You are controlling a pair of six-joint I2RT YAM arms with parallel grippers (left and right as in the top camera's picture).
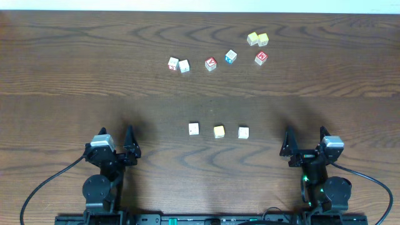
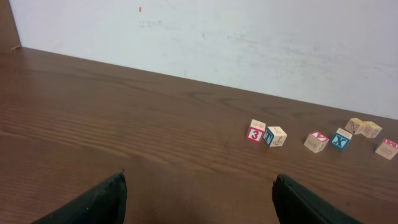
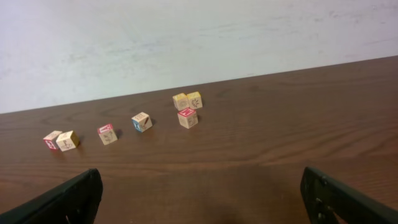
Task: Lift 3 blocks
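The three blocks sit in a short row on the counter (image 1: 75, 81), with clear gaps between them: a whitish block (image 1: 194, 129) toward the left arm's side, a pale yellow block (image 1: 219, 131) in the middle and a second whitish block (image 1: 243, 132) toward the right arm's side. All three rest flat on the wood, so none looks lifted yet. The left hand (image 1: 115, 142) and the right hand (image 1: 305, 142) are raised near the front edge, one off each end of the row, each with its fingers spread wide and nothing between them. Neither wrist view shows the row; both look past it to the lettered cubes (image 1: 210, 63) and the yellow-green pair (image 1: 257, 39) far back, so the likeliest slip is a reach toward those wrong cubes. The blocks are small, so fingers closing off-centre would probably shove or spin one instead of pinching it, perhaps into its neighbour. A descent that runs too low would jam the fingertips on the counter; one too high would close on air. If both arms go for the middle block together, they could meet over it.
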